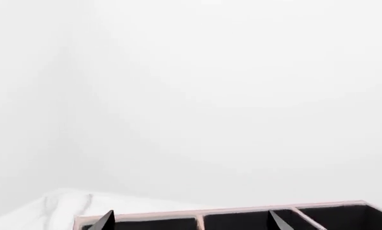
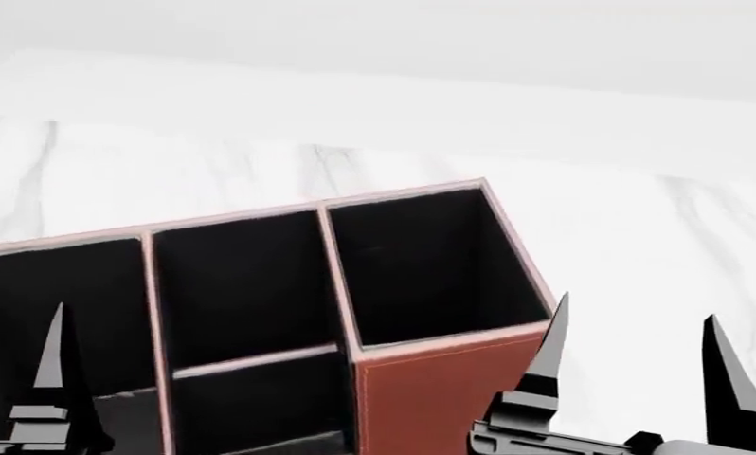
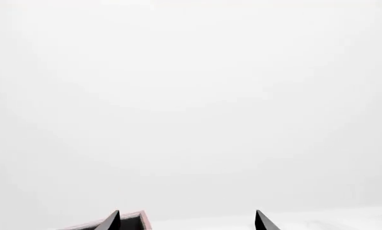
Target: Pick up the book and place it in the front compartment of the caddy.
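The caddy (image 2: 441, 398) fills the near left of the head view on a white marbled table (image 2: 657, 246); its outer skin is reddish-brown and grained like leather, its lining matte black, its rims pale pink and thin; the tall square cell (image 2: 435, 265) stands at its right end, and left of it 2 small cells share a low pink divider, the near one being, I judge, the front compartment (image 2: 258, 408); a long cell lies at the far left; the book shows in none of the 3 views, so where it lies cannot be told, and no cell in view holds it; the right gripper (image 2: 631, 365) hangs just right of the caddy, its 2 black tapered fingers spread and holding nothing; the left gripper (image 1: 191, 221) hangs over the caddy's left part, fingers likewise parted and bare; both seem parked, waiting for the book to be found
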